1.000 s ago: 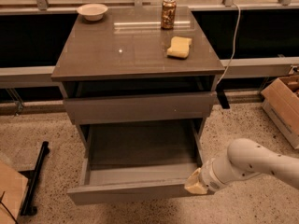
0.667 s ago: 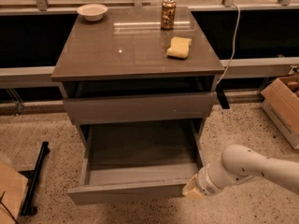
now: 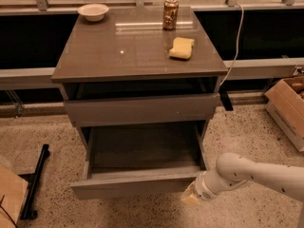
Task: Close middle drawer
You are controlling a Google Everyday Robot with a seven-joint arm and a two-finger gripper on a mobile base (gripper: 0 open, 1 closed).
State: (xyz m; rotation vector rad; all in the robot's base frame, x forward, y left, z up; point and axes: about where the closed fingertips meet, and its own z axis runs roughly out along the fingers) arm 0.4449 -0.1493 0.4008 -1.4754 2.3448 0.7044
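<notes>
The middle drawer [image 3: 133,188] is pulled far out, under the top drawer [image 3: 142,109]. The gripper [image 3: 192,198] is low down at the right end of its front. It cannot be told if the gripper is open or closed. A push on just that corner could turn the drawer crooked and make it stick. The gripper could also slip off the edge. Inside, the drawer is plain grey with nothing showing. The bowl [image 3: 93,11] up top looks bare too.
</notes>
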